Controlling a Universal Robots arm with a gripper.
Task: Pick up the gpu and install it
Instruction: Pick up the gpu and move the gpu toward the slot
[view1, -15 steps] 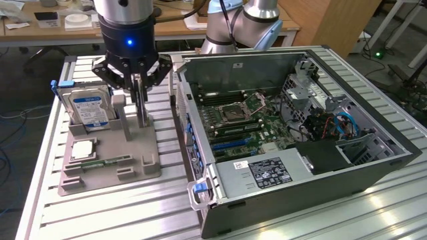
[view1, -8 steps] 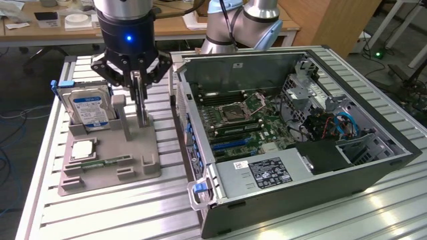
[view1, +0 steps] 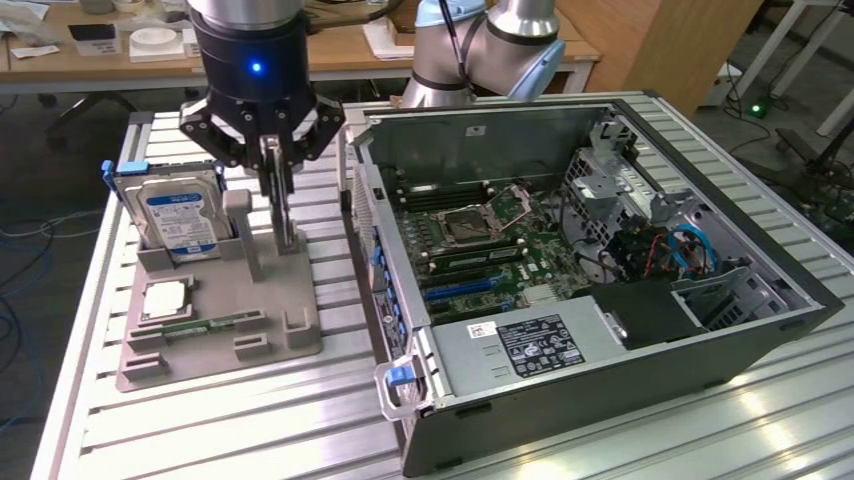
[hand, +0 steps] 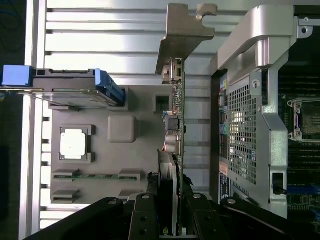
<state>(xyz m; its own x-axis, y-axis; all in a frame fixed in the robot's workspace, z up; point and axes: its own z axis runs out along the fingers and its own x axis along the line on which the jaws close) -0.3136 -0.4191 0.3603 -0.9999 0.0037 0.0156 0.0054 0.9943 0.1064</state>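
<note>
My gripper (view1: 276, 165) hangs above the grey parts holder (view1: 267, 345) at the exterior view's left and is shut on the gpu (view1: 283, 212). The thin dark card stands on edge between the fingers, its lower end down at the holder's upright slot; whether it still touches the slot I cannot tell. In the wrist view the gpu (hand: 176, 115) runs edge-on away from the gripper (hand: 170, 184), ending in its silvery bracket (hand: 184, 30). The open computer case (view1: 747, 300) lies to the exterior view's right, its motherboard (view1: 481, 240) exposed.
In the holder a silver hard drive with a blue label (view1: 180, 215) stands upright, with a square processor chip (view1: 163, 298) lying flat and a green memory stick (view1: 214, 323) standing on its long edge. The case's rear wall (hand: 250, 100) is close beside the card. A slatted aluminium table (view1: 267, 420) carries everything.
</note>
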